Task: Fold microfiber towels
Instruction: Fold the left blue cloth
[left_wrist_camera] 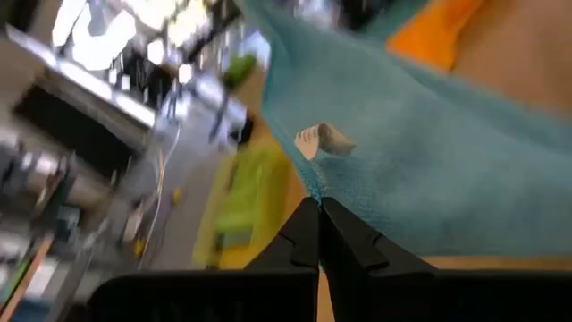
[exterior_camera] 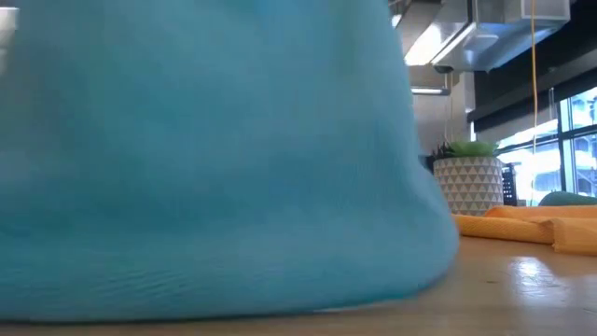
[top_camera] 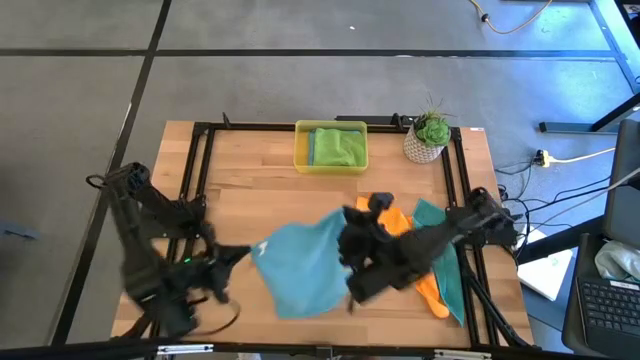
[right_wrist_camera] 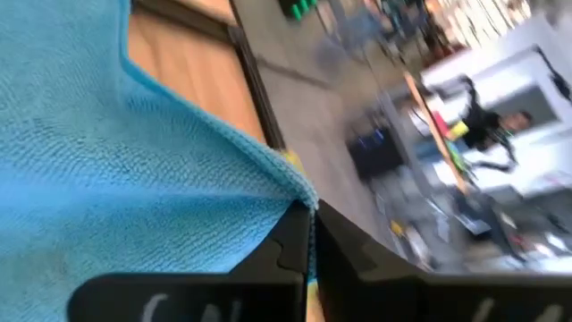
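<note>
A light blue microfiber towel (top_camera: 305, 265) is held up between my two grippers over the middle of the table. It fills the low view, and its lower fold (exterior_camera: 215, 294) rests on the wood. My left gripper (top_camera: 250, 250) is shut on its left corner. My right gripper (top_camera: 350, 215) is shut on its right corner. An orange towel (top_camera: 400, 222) and a teal towel (top_camera: 447, 262) lie in a heap at the right. A lime green towel (top_camera: 337, 147) lies in the yellow tray (top_camera: 300, 150) at the far edge. My left gripper pinches the blue towel's corner (left_wrist_camera: 315, 190) between its two fingers, close to a small white tag (left_wrist_camera: 323, 139). The cloth runs away from the fingers and slopes down toward the table. My right gripper pinches the opposite corner (right_wrist_camera: 299, 195) at the hemmed edge between its shut fingers. From there the cloth spreads out and hangs below the fingers.
A potted plant (top_camera: 428, 138) in a white patterned pot stands at the far right corner. A black frame (top_camera: 205, 160) runs along the table's sides. Bare wood (top_camera: 250, 195) lies between the tray and the blue towel.
</note>
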